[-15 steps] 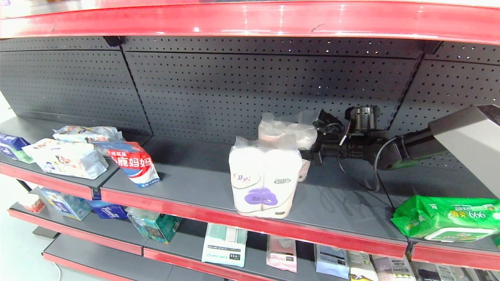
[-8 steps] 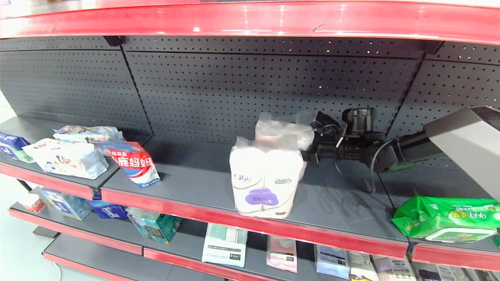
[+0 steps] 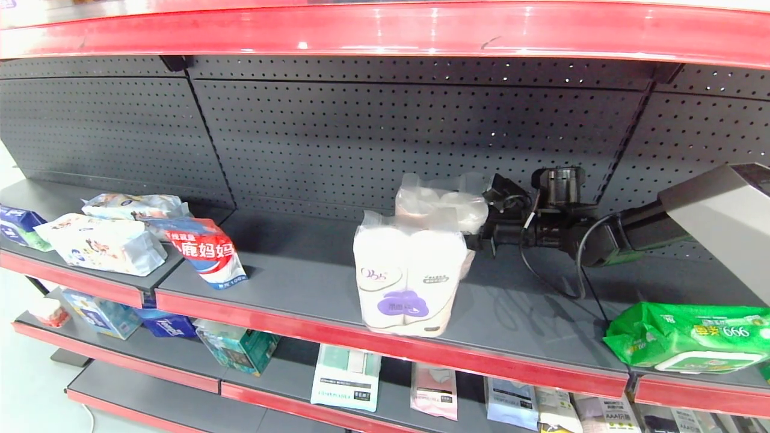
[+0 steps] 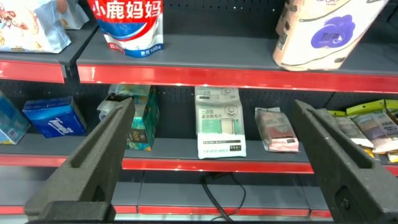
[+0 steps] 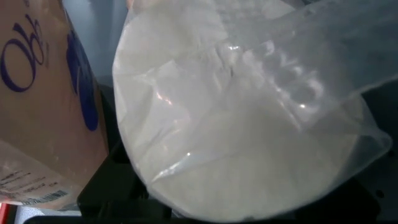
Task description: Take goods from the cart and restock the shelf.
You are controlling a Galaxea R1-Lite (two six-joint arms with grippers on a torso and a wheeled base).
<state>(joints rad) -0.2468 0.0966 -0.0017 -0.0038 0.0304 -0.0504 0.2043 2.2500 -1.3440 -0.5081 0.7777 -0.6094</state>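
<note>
On the long grey shelf (image 3: pixel 289 270) before you, a green pack of wipes (image 3: pixel 686 337) lies at the right end; a purple pack of rolls (image 3: pixel 408 276) stands near the front edge, in the middle; just behind it your right gripper (image 3: pixel 481 237) is closed on the side of a clear pack of rolls (image 3: pixel 442 204); the purple pack hides its bottom, so you cannot tell if it touches the shelf; a red bag (image 3: pixel 201 249) leans well off to the left; your left gripper (image 4: pixel 212 104) is wide and holds nothing, facing a lower shelf.
</note>
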